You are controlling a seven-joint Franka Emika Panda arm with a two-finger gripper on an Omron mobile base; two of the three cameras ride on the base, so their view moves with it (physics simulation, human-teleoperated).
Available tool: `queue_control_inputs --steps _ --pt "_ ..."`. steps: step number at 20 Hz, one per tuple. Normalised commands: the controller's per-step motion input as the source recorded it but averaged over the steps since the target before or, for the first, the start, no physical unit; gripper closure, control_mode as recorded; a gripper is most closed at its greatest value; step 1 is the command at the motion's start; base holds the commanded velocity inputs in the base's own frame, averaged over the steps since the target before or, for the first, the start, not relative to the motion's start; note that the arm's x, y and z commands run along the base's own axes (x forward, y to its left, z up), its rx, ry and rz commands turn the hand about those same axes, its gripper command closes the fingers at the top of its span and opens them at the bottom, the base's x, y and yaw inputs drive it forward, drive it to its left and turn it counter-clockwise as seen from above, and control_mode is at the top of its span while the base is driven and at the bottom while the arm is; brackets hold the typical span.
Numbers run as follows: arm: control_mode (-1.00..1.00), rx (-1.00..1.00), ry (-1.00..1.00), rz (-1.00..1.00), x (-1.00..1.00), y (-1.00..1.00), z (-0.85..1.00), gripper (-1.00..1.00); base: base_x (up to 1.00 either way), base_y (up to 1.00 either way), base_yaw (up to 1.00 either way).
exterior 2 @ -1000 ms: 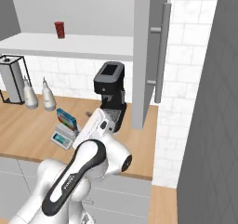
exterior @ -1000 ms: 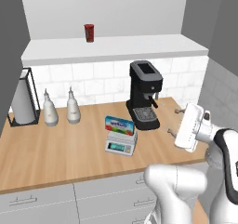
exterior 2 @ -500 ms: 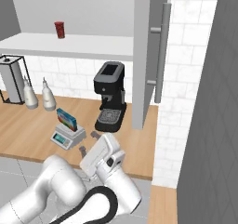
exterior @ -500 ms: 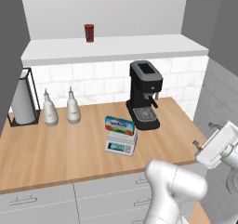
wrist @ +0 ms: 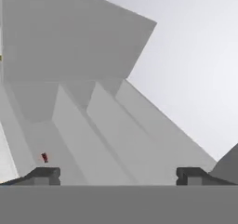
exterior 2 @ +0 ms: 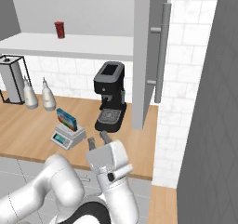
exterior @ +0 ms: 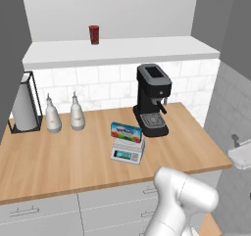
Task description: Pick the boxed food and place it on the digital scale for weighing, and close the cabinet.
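The tool [exterior 2: 98, 137] hangs released and empty, fingers [exterior 2: 105, 136] spread apart, just off the desk's [exterior 2: 28, 130] front edge near its right end, below the open cabinet [exterior 2: 146, 56] door. The boxed food [exterior: 126, 131] rests on the digital scale [exterior: 128, 152] around the middle of the desk, just left of the black coffee machine [exterior: 153, 99]. A red can [exterior: 93, 34] stands on the shelf [exterior: 122, 50] above.

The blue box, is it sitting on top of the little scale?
Yes, the boxed food rests on the top plate of the digital scale, beside the coffee machine.
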Motion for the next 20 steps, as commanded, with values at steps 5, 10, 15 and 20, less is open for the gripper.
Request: queue_control_inputs --steps 5,10,15,20 --pt "-1.00 0.19 0.12 -0.21 -0.67 -1.00 0.42 -1.00 0.00 0.00 0.00" --pt "-1.00 0.11 0.23 -0.22 -0.47 -0.87 0.23 -1.00 0.00 0.00 0.00" --pt "-1.00 0.07 0.33 -0.20 -0.02 -0.73 0.34 -1.00 0.00 0.00 0.00" --pt "-1.00 0.06 0.07 -0.07 0.03 -0.69 0.01 -1.00 0.00 0.00 0.00"
